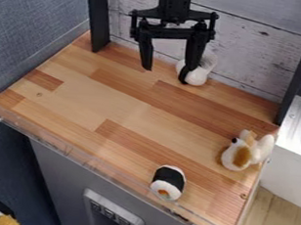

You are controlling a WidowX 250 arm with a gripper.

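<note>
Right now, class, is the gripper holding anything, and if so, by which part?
Nothing is held: the gripper is open with nothing between its fingers; a white object shows behind one finger.

white plush, black-banded roll, tan-patched toy

No legible txt, nos. or signs. Sm. pale marks on dark squares of the grey panel, lower L of frame, too sm. to read.
</note>
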